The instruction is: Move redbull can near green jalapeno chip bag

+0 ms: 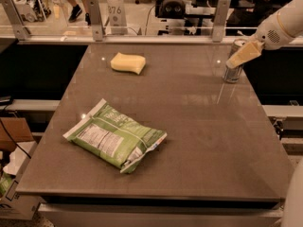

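One grasp seems in hand: gripper [236, 62] at the can [232, 73], jaws' hold unclear. Next: carry it across the desk [199, 126] beside the bag [115, 138].

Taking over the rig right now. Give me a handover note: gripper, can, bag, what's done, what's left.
The gripper is at the can, by the far right edge of the table; whether it holds the can is unclear.
The can stands upright there.
The bag lies flat at front left, well apart from the can.
The sponge at far left is not part of the job.
Done: approach to the can.
Left: secure it, carry it over, set it beside the bag.
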Action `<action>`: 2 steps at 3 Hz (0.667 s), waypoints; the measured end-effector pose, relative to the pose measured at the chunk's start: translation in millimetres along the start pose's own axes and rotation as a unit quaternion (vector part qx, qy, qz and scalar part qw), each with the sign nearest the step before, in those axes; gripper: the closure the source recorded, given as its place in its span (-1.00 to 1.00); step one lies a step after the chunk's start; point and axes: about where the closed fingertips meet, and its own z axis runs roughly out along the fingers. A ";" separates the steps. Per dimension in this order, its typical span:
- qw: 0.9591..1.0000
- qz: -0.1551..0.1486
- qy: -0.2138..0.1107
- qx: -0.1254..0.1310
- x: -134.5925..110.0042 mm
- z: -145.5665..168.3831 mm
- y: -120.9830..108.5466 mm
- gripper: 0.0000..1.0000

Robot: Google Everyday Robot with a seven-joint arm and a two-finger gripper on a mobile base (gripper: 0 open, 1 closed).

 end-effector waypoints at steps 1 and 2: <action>1.000 0.003 -0.007 -0.014 -4.4 -1.2 5.9 0.26; 0.999 -0.002 -0.019 -0.029 -13.2 -6.4 18.1 0.72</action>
